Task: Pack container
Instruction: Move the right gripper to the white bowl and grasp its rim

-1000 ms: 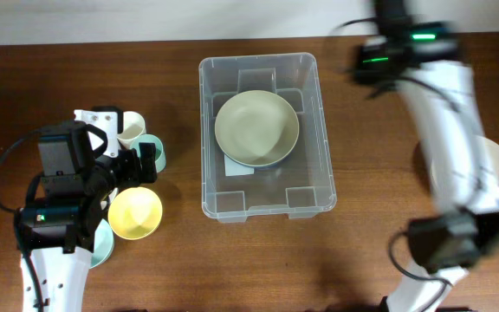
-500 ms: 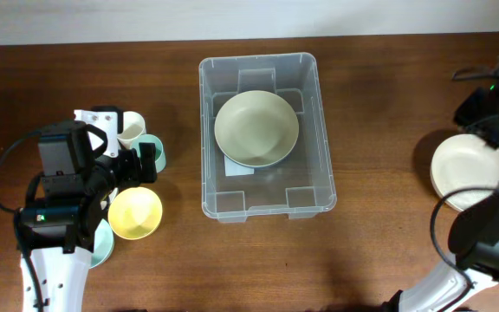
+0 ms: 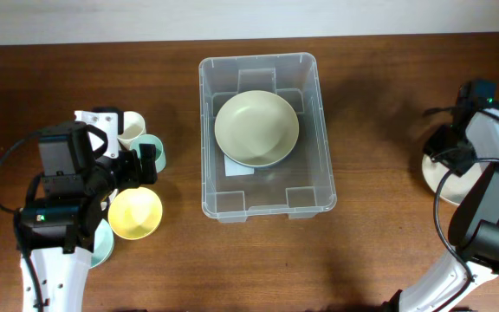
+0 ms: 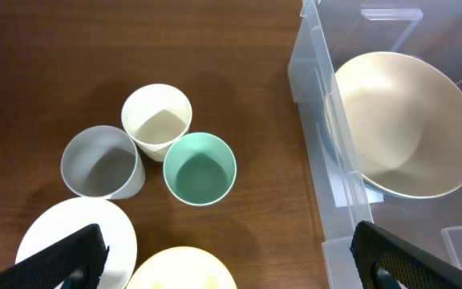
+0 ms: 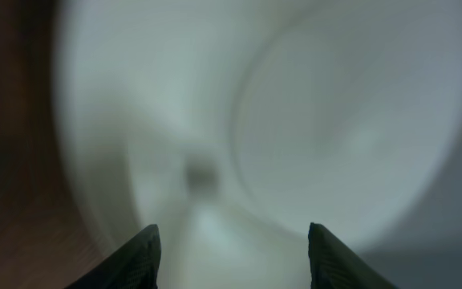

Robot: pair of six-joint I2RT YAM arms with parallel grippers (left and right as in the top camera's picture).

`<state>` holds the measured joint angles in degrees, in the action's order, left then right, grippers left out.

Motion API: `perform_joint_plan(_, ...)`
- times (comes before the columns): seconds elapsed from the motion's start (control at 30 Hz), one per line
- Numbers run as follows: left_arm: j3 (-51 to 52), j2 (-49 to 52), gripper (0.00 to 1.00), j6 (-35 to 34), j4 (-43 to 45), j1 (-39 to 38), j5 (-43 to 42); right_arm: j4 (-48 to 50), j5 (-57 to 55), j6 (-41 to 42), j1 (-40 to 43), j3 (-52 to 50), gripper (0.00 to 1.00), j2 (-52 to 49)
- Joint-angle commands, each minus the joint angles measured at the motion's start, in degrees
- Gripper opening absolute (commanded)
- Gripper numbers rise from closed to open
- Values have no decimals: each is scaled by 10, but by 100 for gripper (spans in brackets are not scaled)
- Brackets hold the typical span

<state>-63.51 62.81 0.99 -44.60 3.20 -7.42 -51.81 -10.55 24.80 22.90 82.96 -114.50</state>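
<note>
The clear container stands on the brown surface in the middle, between the two arms; a beige bowl lies inside it, nearer the far end, over a white label on the base. The left gripper hangs spread wide above a cluster of dishes left of the container; below it stand a white cup, a grey cup and a green cup, close together, with a white plate and a yellow bowl nearer the arm. The right gripper is far to the right, its fingers apart over a white dish; that wrist view is blurred.
</note>
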Motion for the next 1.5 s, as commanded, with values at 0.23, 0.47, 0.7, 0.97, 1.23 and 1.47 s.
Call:
perform_joint_plan(0.23,-13,0,99,-1,-1,3,4,22,-5,-8,0,-43,56,-2)
perform_joint_plan(0.47,-13,0,99,-1,0,3,4,30,43,-47,0,-37,56,-2)
perform_joint_plan(0.7,-13,0,99,-1,-1,3,4,-13,58,-51,0,38,59,9)
perform_joint_plan(0.97,-13,0,99,-1,-1,3,4,-59,60,-86,-26,127,60,16)
perform_joint_plan(1.23,-13,0,99,-1,-2,3,4,-52,-26,-46,-102,97,63,13)
perform_joint_plan(1.47,-13,0,99,-1,-11,3,4,-36,-37,-28,-96,62,63,-3)
